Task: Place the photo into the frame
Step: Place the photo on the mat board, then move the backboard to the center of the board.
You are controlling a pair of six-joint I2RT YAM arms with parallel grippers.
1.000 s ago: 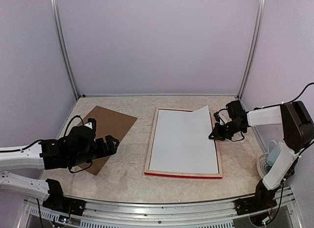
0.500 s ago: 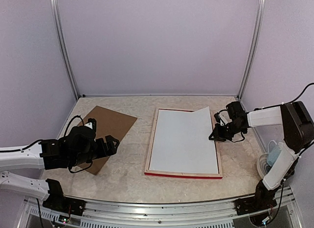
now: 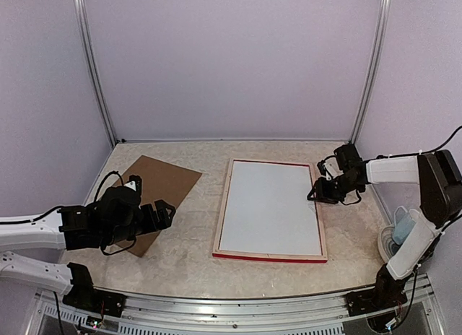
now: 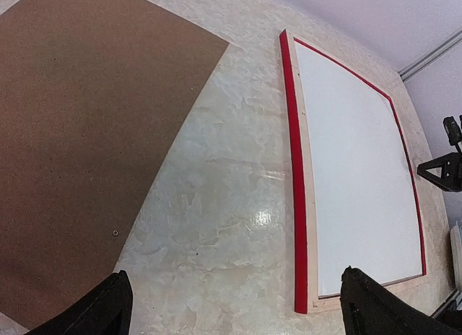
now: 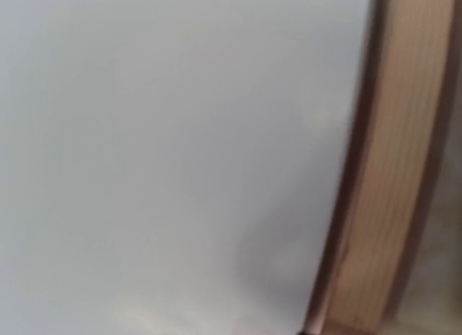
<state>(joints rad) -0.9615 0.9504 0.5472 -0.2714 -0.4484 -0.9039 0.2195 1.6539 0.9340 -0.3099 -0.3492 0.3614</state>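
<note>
Overhead, photo (image 3: 271, 205) white-side-up inside frame (image 3: 270, 257), right wrist view merely blurred close-up

The photo (image 3: 271, 207) lies flat, white back up, inside the red-edged wooden frame (image 3: 268, 257).

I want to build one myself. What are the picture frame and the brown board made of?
The frame looks like pale wood, with faint grain lines on its upward face and smooth red painted sides. The brown board looks like dull hardboard or thick cardboard. It is flat, matte and evenly brown, and I cannot tell which.
</note>
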